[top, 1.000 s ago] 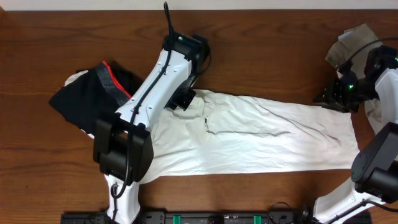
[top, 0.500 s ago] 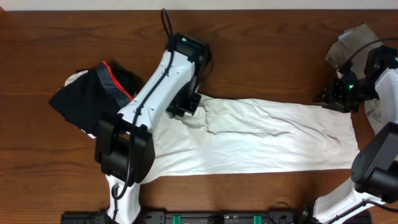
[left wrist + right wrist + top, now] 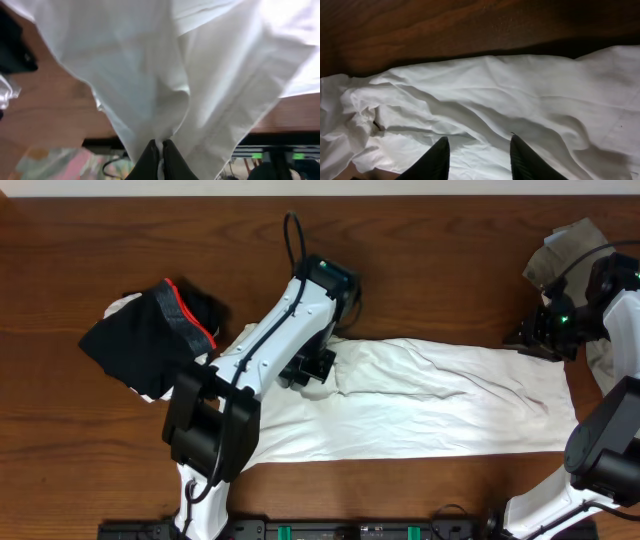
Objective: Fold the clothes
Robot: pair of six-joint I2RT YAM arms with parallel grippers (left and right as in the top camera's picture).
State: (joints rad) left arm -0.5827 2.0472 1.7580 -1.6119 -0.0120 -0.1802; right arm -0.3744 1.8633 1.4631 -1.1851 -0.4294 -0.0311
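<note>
The white T-shirt (image 3: 420,400) lies spread across the table from left of centre to the right; no lettering shows. My left gripper (image 3: 312,368) is shut on a fold of its upper left part, the cloth pinched between the fingers in the left wrist view (image 3: 161,147). My right gripper (image 3: 540,338) is open at the shirt's upper right corner, and its fingers (image 3: 477,150) hover well above the white cloth (image 3: 510,95). The black garment with a red-edged waistband (image 3: 150,335) lies at the left. The khaki-grey garment (image 3: 562,252) lies at the far right, behind the right arm.
Brown wooden table (image 3: 430,270). A black rail (image 3: 360,530) with green parts runs along the front edge. The left arm's white links cross the shirt's left end.
My left gripper has moved toward the front edge and a little to the right, dragging the pinched shirt fold with it. The right arm has not moved.
</note>
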